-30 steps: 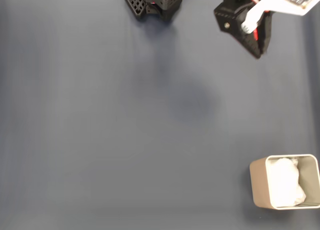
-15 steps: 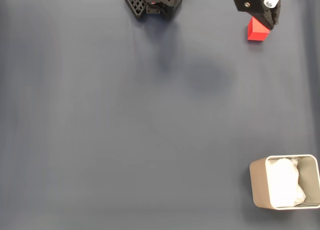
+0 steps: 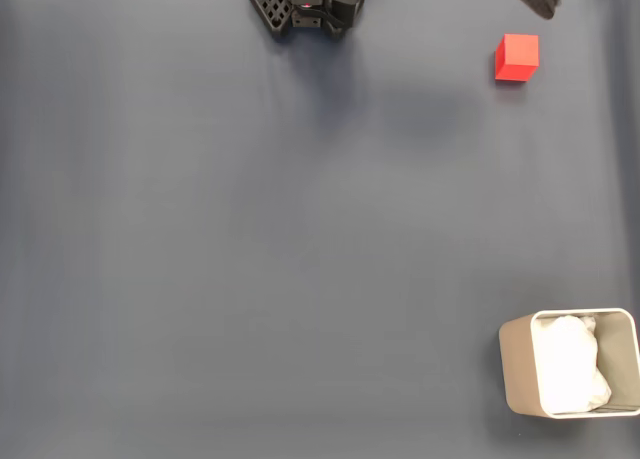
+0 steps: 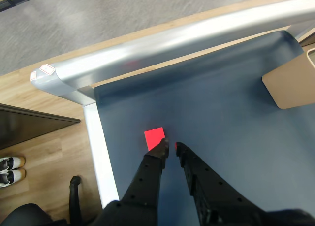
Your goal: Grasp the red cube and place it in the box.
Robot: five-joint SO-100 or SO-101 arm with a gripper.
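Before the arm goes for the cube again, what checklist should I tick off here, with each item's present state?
1. The red cube lies free on the mat, nothing on it: ok.
2. The gripper holds nothing; its tips are nearly together just beside the cube: ok.
3. Jaws wide enough to straddle the cube: not ok, only a narrow gap shows in the wrist view.
4. Gripper centred over the cube: not ok, the cube sits off to the left of the tips in the wrist view.
5. The box is upright and open at the top: ok.
6. Room in the box: cannot tell, white lining fills much of it.
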